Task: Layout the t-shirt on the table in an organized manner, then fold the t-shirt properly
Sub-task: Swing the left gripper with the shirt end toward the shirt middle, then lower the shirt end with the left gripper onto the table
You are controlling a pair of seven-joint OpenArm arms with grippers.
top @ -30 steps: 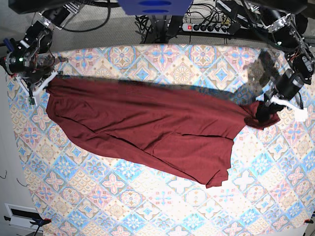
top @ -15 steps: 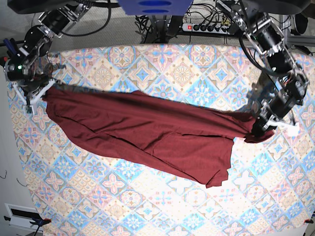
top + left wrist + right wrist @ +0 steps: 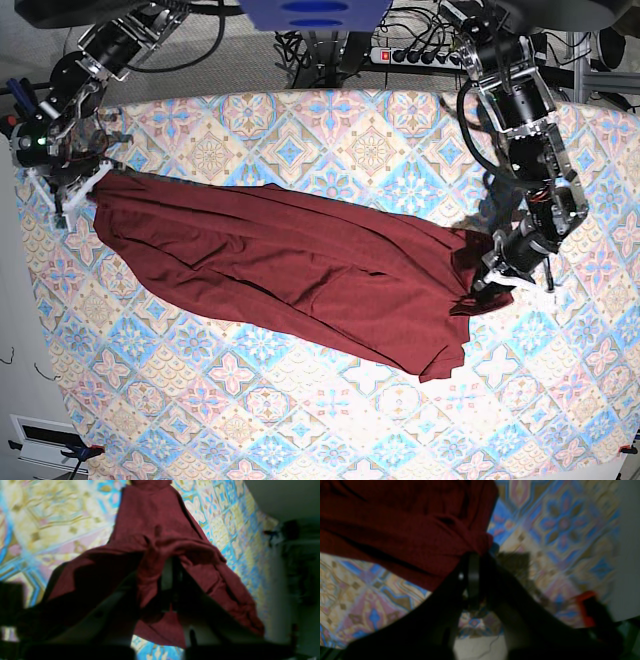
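The left end effector (image 3: 497,278) is pinched on a bunched corner of the t-shirt (image 3: 290,265), with fabric draped over both of its fingers in the wrist view. The right end effector (image 3: 72,187) is clamped on the opposite corner, the cloth gathered into a small knot at its tips (image 3: 480,545). Between the two end effectors the t-shirt lies stretched in a long slanted band on the patterned worktop (image 3: 300,420), wrinkled, with one loose flap (image 3: 440,350) trailing just beside and toward the far edge from the left end effector.
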